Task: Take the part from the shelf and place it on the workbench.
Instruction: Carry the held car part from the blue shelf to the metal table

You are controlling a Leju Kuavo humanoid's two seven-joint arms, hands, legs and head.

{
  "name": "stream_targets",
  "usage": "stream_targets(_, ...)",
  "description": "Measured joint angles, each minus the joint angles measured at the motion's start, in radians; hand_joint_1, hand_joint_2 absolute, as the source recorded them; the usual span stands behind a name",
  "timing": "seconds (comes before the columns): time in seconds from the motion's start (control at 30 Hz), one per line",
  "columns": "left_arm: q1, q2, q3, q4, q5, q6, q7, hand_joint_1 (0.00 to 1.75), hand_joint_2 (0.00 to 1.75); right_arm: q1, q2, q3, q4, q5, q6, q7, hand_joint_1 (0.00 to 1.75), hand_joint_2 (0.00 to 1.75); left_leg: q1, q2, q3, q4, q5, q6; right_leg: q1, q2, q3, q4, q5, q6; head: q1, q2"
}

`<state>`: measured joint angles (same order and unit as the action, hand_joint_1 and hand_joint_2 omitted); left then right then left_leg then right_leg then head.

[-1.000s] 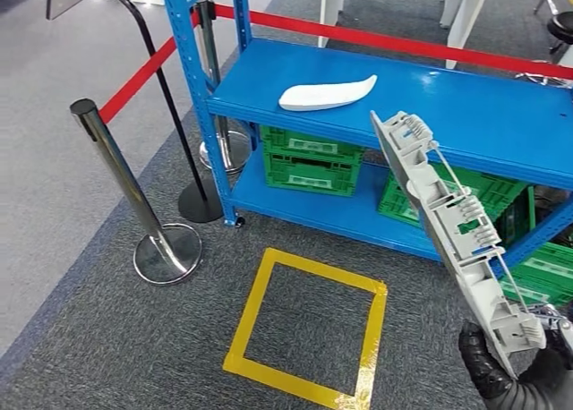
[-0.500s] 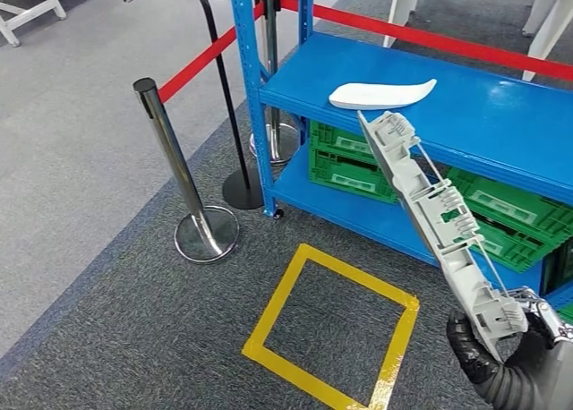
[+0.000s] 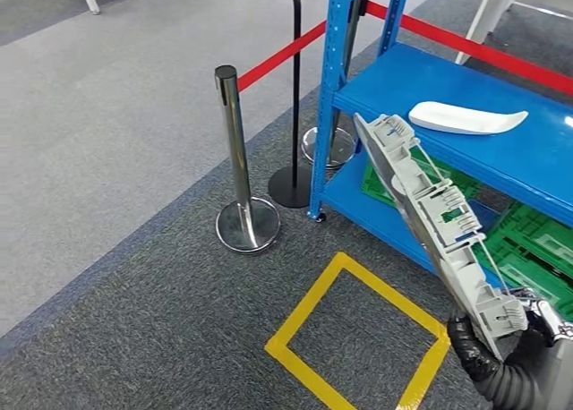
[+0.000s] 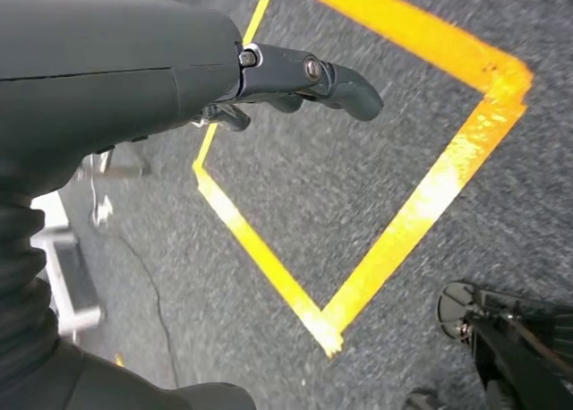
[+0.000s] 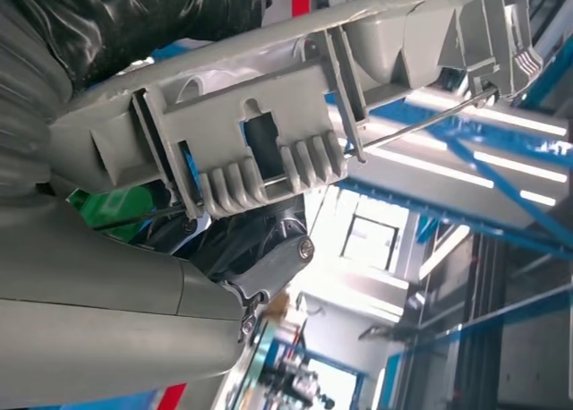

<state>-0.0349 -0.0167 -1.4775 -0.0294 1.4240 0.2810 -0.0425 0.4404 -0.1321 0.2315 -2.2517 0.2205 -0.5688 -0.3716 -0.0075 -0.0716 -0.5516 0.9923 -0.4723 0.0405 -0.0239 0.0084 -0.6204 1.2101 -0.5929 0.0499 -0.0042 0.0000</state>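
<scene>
One step looks done: the long grey part (image 3: 439,231) is off the blue shelf (image 3: 473,150) and gripped at its lower end by the right hand (image 3: 503,356), tilted up over the carpet near the yellow floor square (image 3: 358,338). The left hand (image 4: 297,79) hangs loosely curled, holding nothing. Left to do, by my reckoning: reach the workbench and set the part down.
</scene>
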Motion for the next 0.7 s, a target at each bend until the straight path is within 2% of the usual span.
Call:
stream_targets(0.03, 0.0, 0.0, 0.0, 0.0, -0.001, -0.004, 0.006, 0.0, 1.75, -0.001, 0.0, -0.001, 0.0, 0.0, 0.0, 0.0, 1.75, 1.75, 0.001, -0.015, -0.001, 0.004, -0.002, -0.003, -0.002, 0.021, 0.03, -0.07, 0.035, -0.002, 0.0, 0.0)
stream_targets(0.07, -0.001, 0.0, 0.0, 0.0, -0.004, -0.008, 0.015, 0.0, 1.75, -0.001, 0.0, -0.001, 0.001, 0.0, 0.001, -0.001, 1.75, 1.75, 0.001, -0.03, -0.004, 0.011, -0.005, -0.007, -0.005, 0.047, 0.056, -0.132, 0.058, -0.003, 0.0, 0.0)
stream_targets(0.1, -0.001, 0.0, -0.001, 0.0, -0.008, -0.011, 0.026, 0.0, 1.75, -0.001, 0.0, -0.001, 0.001, -0.001, 0.002, -0.001, 1.75, 1.75, 0.002, -0.043, -0.009, 0.016, -0.006, -0.013, -0.007, 0.066, 0.073, -0.17, 0.067, -0.006, 0.0, 0.0)
stream_targets(0.13, -0.001, 0.0, -0.002, 0.0, -0.013, -0.015, 0.038, 0.0, 1.75, -0.002, 0.0, -0.001, 0.001, -0.002, 0.004, -0.002, 1.75, 1.75, 0.003, -0.055, -0.016, 0.019, -0.005, -0.019, -0.007, 0.079, 0.081, -0.183, 0.065, -0.01, 0.0, 0.0)
stream_targets(0.2, 0.001, 0.002, -0.006, 0.0, -0.02, -0.024, 0.06, 0.0, 1.75, -0.002, 0.0, -0.001, 0.002, -0.004, 0.008, -0.002, 1.75, 1.75, 0.006, -0.074, -0.026, 0.02, 0.0, -0.032, -0.004, 0.061, 0.085, -0.187, 0.068, -0.02, 0.001, 0.0)
stream_targets(0.23, 0.003, 0.002, -0.007, -0.001, -0.021, -0.027, 0.066, 0.0, 1.75, -0.003, 0.0, -0.001, 0.002, -0.005, 0.01, -0.002, 1.75, 1.75, 0.006, -0.061, -0.03, 0.025, -0.002, -0.038, -0.005, 0.048, 0.087, -0.189, 0.071, -0.027, -0.001, 0.0)
stream_targets(0.27, 0.004, 0.002, -0.008, -0.001, -0.021, -0.029, 0.07, 0.0, 1.75, -0.003, 0.0, -0.002, 0.002, -0.005, 0.011, -0.003, 1.75, 1.75, 0.004, -0.033, -0.04, 0.045, -0.015, -0.044, -0.006, 0.033, 0.09, -0.192, 0.072, -0.034, -0.006, 0.0)
stream_targets(0.33, 0.001, 0.0, -0.008, -0.003, -0.021, -0.03, 0.068, 0.0, 1.75, -0.003, 0.0, -0.002, 0.002, -0.005, 0.011, -0.005, 1.75, 1.75, 0.004, 0.037, -0.09, 0.148, -0.07, -0.055, -0.005, 0.001, 0.094, -0.196, 0.071, -0.044, -0.015, 0.0)
stream_targets(0.37, -0.001, 0.0, -0.008, -0.003, -0.02, -0.029, 0.064, 0.0, 1.75, -0.002, 0.0, -0.003, 0.002, -0.006, 0.01, -0.007, 1.75, 1.75, 0.007, 0.055, -0.125, 0.222, -0.103, -0.059, -0.003, -0.016, 0.095, -0.196, 0.07, -0.046, -0.018, 0.0)
stream_targets(0.4, -0.002, 0.0, -0.008, -0.003, -0.02, -0.027, 0.059, 0.0, 1.75, -0.002, 0.0, -0.003, 0.002, -0.006, 0.01, -0.008, 1.75, 1.75, 0.01, 0.061, -0.155, 0.282, -0.124, -0.061, -0.002, -0.032, 0.095, -0.196, 0.068, -0.047, -0.018, 0.0)
stream_targets(0.43, -0.001, -0.001, -0.008, -0.003, -0.02, -0.026, 0.054, 0.0, 1.75, -0.002, 0.0, -0.004, 0.002, -0.007, 0.009, -0.01, 1.75, 1.75, 0.012, 0.064, -0.17, 0.314, -0.128, -0.063, -0.002, -0.048, 0.096, -0.196, 0.066, -0.048, -0.018, 0.0)
stream_targets(0.47, 0.0, -0.001, -0.008, -0.003, -0.02, -0.024, 0.052, 0.0, 1.75, -0.002, 0.0, -0.004, 0.002, -0.007, 0.009, -0.011, 1.75, 1.75, 0.014, 0.066, -0.165, 0.306, -0.112, -0.064, -0.002, -0.061, 0.098, -0.196, 0.064, -0.047, -0.018, 0.0)
stream_targets(0.5, 0.001, 0.0, -0.008, -0.003, -0.02, -0.026, 0.051, 0.0, 1.75, -0.002, 0.0, -0.004, 0.002, -0.008, 0.009, -0.012, 1.75, 1.75, 0.015, 0.072, -0.137, 0.251, -0.079, -0.062, -0.002, -0.074, 0.102, -0.196, 0.062, -0.045, -0.018, 0.0)
stream_targets(0.57, 0.001, 0.0, -0.009, -0.003, -0.021, -0.032, 0.056, 0.0, 1.75, -0.003, 0.0, -0.004, 0.002, -0.008, 0.009, -0.013, 1.75, 1.75, 0.009, 0.115, -0.062, 0.106, -0.018, -0.054, 0.001, -0.097, 0.109, -0.196, 0.055, -0.037, -0.019, 0.0)
stream_targets(0.6, 0.0, 0.0, -0.009, -0.003, -0.021, -0.036, 0.061, 0.0, 1.75, -0.004, 0.0, -0.004, 0.002, -0.008, 0.01, -0.014, 1.75, 1.75, 0.005, 0.134, -0.036, 0.054, -0.003, -0.047, 0.003, -0.107, 0.112, -0.195, 0.051, -0.031, -0.018, 0.0)
stream_targets(0.63, -0.001, 0.0, -0.009, -0.003, -0.022, -0.037, 0.067, 0.0, 1.75, -0.005, 0.0, -0.005, 0.002, -0.009, 0.011, -0.014, 1.75, 1.75, 0.0, 0.145, -0.026, 0.031, -0.002, -0.041, 0.005, -0.116, 0.115, -0.196, 0.048, -0.025, -0.018, 0.0)
stream_targets(0.67, -0.002, 0.0, -0.009, -0.003, -0.023, -0.037, 0.073, 0.0, 1.75, -0.007, 0.0, -0.005, 0.002, -0.009, 0.011, -0.014, 1.75, 1.75, -0.004, 0.141, -0.027, 0.028, -0.005, -0.036, 0.006, -0.126, 0.118, -0.198, 0.046, -0.019, -0.018, 0.0)
stream_targets(0.7, -0.001, 0.0, -0.01, -0.003, -0.024, -0.036, 0.079, 0.0, 1.75, -0.009, 0.0, -0.005, 0.002, -0.01, 0.012, -0.014, 1.75, 1.75, -0.004, 0.128, -0.029, 0.025, -0.004, -0.031, 0.006, -0.135, 0.122, -0.201, 0.045, -0.014, -0.018, 0.0)
